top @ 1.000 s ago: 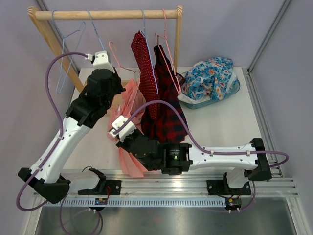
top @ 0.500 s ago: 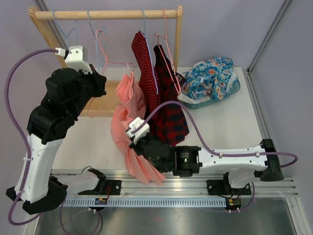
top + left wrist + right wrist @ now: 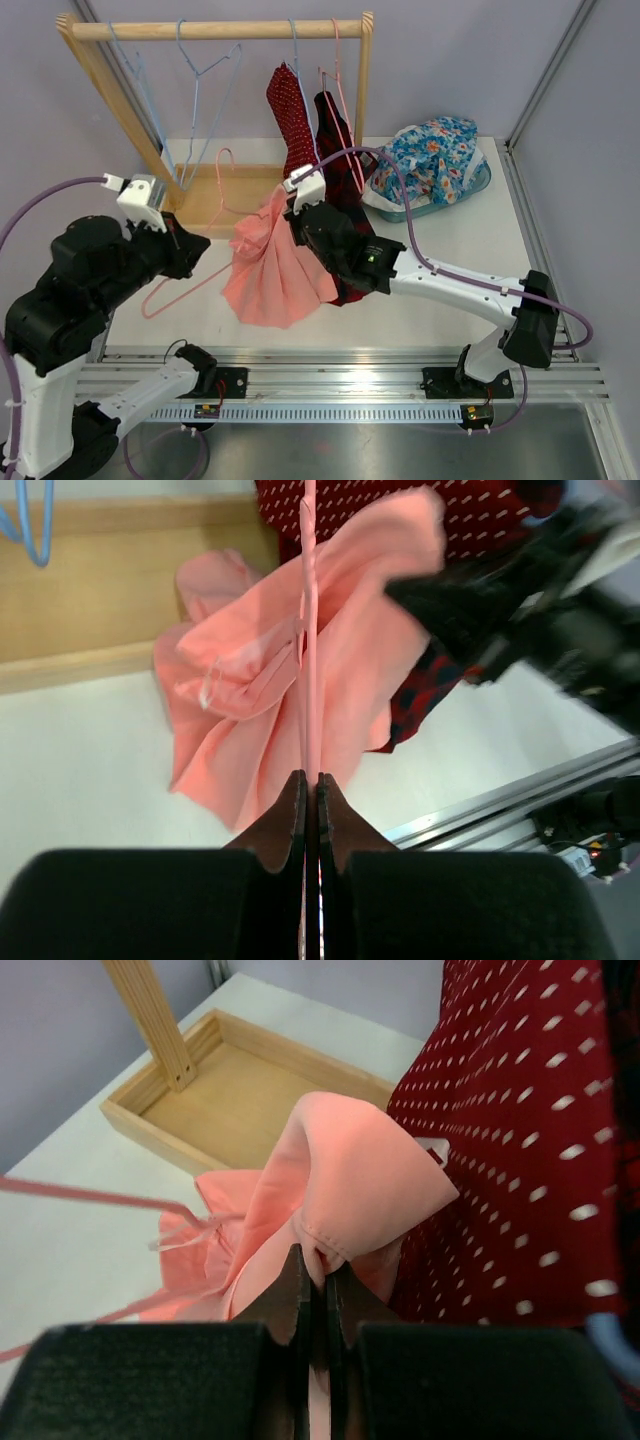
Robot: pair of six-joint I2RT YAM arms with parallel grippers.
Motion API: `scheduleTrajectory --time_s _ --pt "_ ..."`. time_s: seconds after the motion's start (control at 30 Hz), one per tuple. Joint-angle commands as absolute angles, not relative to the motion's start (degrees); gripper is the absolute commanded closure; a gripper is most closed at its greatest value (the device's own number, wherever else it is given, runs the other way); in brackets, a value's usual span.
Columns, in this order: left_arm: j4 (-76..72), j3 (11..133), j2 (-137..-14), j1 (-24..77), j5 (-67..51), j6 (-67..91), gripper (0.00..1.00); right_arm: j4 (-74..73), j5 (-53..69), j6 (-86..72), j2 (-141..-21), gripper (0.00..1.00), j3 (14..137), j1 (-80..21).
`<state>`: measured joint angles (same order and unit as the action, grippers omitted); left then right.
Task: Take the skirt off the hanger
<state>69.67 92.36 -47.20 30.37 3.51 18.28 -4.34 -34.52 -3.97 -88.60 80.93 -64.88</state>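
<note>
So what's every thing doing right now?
left tool: shut on pink hanger.
right tool: shut on pink skirt.
pink hanger: off the rail, tilted.
pink skirt: bunched, strap seemingly caught on hanger.
red dotted dress: hanging on rail.
blue hangers: empty, on rail.

The left arm's fingers are pinched on a pink hanger. The hanger is tilted and high over the desk. One end of it reaches the side of the pink skirt. The right arm's fingers are pinched on the top of the skirt, and it spreads down from them like a fan. Behind stands a wooden rack. On it hang two blue hangers, a red dotted cloth and a red and black checked cloth. A flowery blue cloth sits in a tub on the right.
</note>
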Motion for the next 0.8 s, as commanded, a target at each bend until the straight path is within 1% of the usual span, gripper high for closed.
scheduleTrajectory --time_s 0.0,0.13,0.23,0.3,0.37,0.4,0.43,0.47,0.5,0.53,0.6,0.63,0.7,0.77 --pt "67.94 100.27 -45.18 30.32 -3.59 18.72 1.00 -1.59 -31.91 -8.69 -89.29 1.00 76.74 -65.13" --pt "67.68 104.50 -45.61 30.32 -5.88 19.68 1.00 -0.88 -30.85 -15.19 -91.05 1.00 67.80 -65.04" --pt "65.57 105.64 -45.00 30.32 -7.64 20.48 1.00 1.73 -29.62 -20.12 -89.74 1.00 61.29 -65.04" --pt "65.13 106.17 -44.83 30.32 -6.77 20.22 1.00 1.15 -29.01 -23.11 -88.08 1.00 58.64 -65.21" --pt "65.04 105.39 -44.30 30.32 -2.67 19.87 1.00 1.23 -29.44 -23.82 -82.73 1.00 53.89 -66.00" --pt "64.95 104.95 -44.38 30.32 -1.07 19.86 1.00 1.49 -31.53 -23.82 -80.18 1.00 52.14 -66.53" --pt "64.86 104.33 -44.21 30.32 1.90 19.86 1.00 1.23 -32.60 -23.47 -74.50 1.00 48.90 -67.58" --pt "64.08 102.41 -43.95 30.32 2.98 19.69 1.00 0.62 -33.83 -22.34 -71.49 1.00 47.65 -67.94" --pt "63.29 101.26 -43.68 30.32 3.95 19.77 1.00 -2.87 -36.80 -21.89 -65.36 1.00 46.68 -68.37" --pt "62.50 99.68 -43.42 30.32 5.52 19.86 1.00 -4.81 -38.74 -21.54 -62.34 1.00 46.06 -68.55" --pt "59.51 95.64 -42.37 30.32 7.11 19.95 1.00 -11.38 -43.47 -19.52 -56.19 1.00 46.49 -69.17" --pt "58.37 94.32 -42.02 30.32 8.60 20.04 1.00 -13.69 -44.98 -18.73 -50.33 1.00 47.80 -69.43" --pt "56.26 91.41 -41.92 30.32 10.54 20.30 1.00 -17.99 -49.45 -15.40 -42.33 1.00 49.47 -69.52" --pt "54.67 89.66 -42.10 30.32 12.91 20.83 1.00 -18.28 -51.67 -9.27 -38.51 1.00 52.11 -69.52"
